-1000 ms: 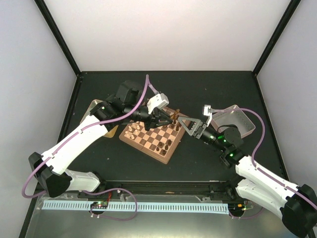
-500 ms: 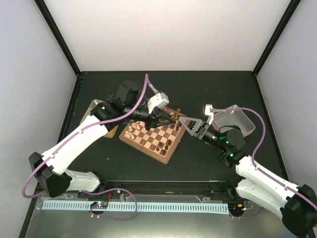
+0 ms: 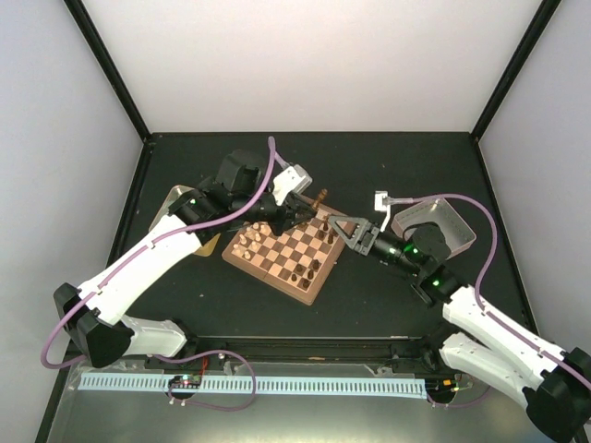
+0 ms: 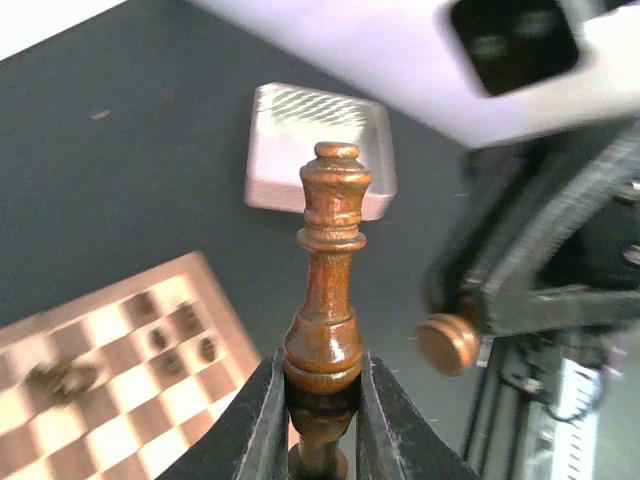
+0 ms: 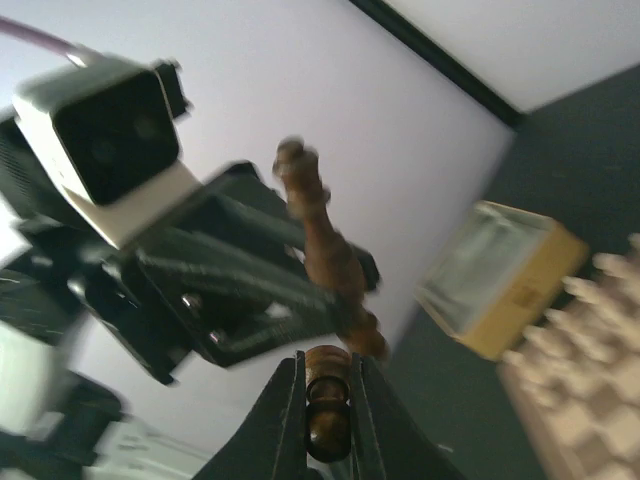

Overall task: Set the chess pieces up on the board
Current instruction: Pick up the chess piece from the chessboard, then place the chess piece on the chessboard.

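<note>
Both pairs of jaws are clenched on chessmen. The left gripper (image 4: pixel 320 385) pinches a tall dark piece (image 4: pixel 331 260) by its base, with the crown well clear of the fingers. In the overhead view it hangs over the middle of the board's far right edge. The right gripper (image 5: pixel 327 380) grips a small dark piece (image 5: pixel 327 395) and sits just beside the left one, over the board's far right edge. Pale pieces (image 3: pixel 247 243) line the board's left edge; dark pieces (image 3: pixel 307 269) stand along its near right edge. A clear tray (image 3: pixel 441 224) lies right of the board — a tan tray (image 3: pixel 174 200) left.
</note>
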Robot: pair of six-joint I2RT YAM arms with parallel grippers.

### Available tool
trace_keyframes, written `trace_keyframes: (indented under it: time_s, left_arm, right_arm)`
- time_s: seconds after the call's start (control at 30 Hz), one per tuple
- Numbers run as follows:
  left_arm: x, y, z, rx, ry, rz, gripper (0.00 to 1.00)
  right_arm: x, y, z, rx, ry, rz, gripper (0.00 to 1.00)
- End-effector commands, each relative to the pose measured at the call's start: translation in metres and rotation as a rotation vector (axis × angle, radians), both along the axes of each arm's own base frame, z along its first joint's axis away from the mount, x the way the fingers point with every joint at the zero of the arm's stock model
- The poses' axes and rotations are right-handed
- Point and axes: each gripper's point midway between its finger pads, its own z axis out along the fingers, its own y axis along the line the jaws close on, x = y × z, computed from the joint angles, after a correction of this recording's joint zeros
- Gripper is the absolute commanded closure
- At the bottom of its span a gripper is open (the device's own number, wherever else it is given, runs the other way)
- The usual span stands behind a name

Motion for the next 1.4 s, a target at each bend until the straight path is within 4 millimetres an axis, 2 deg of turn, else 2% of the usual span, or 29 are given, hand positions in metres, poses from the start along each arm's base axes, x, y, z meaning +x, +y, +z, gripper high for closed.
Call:
trace_keyframes:
  time_s: [0.0,0.13,0.3,0.5,0.67,0.8,0.93,1.37]
  left_arm:
    - [0.039,0.049,-0.028,0.165,-0.005,0.349,0.93]
    - [0.039,0.08,-0.062,0.285,0.045,0.469,0.93]
    - [0.029,0.108,-0.08,0.309,0.04,0.565,0.93]
    - [0.016,0.138,-0.08,0.301,0.002,0.651,0.92]
    - [0.011,0.138,-0.068,0.205,-0.043,0.652,0.9]
    - [0.007,0.142,-0.063,0.186,-0.051,0.657,0.89]
    - [0.005,0.142,-0.061,0.174,-0.046,0.655,0.89]
    - [0.004,0.14,-0.062,0.169,-0.033,0.649,0.89]
  right_arm:
    - [0.012,-0.004,-0.058,-0.329,0.067,-0.063,0.99]
    - [0.028,-0.013,-0.103,-0.655,0.109,-0.091,0.99]
    - [0.047,-0.009,-0.132,-0.957,0.122,-0.085,0.99]
    - [0.064,0.015,-0.166,-1.296,0.122,-0.036,0.99]
    - [0.075,0.027,-0.203,-1.533,0.167,-0.005,0.99]
    - [0.086,0.035,-0.217,-1.599,0.195,0.004,0.99]
    - [0.087,0.041,-0.235,-1.626,0.229,0.038,0.99]
    - [0.091,0.036,-0.264,-1.698,0.276,0.03,0.95]
